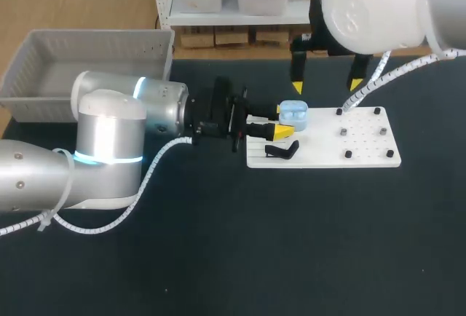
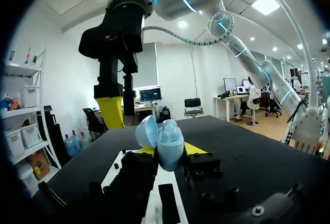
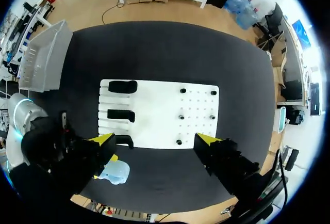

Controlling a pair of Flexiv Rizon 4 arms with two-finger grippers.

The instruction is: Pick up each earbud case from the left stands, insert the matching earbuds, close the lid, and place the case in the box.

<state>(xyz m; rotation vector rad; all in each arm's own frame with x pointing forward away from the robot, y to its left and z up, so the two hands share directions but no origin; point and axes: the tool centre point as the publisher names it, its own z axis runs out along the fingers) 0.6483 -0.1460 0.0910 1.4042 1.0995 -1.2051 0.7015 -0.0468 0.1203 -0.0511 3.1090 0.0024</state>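
Left gripper point(image 2: 168, 149) is clamped on the pale blue earbud case point(image 2: 166, 142) by its lower shell, lid open, right gripper point(image 3: 154, 139) hanging spread-fingered above it; light, hard and slick, the case likely wants a flat-sided pinch low down, clear of the hinge.
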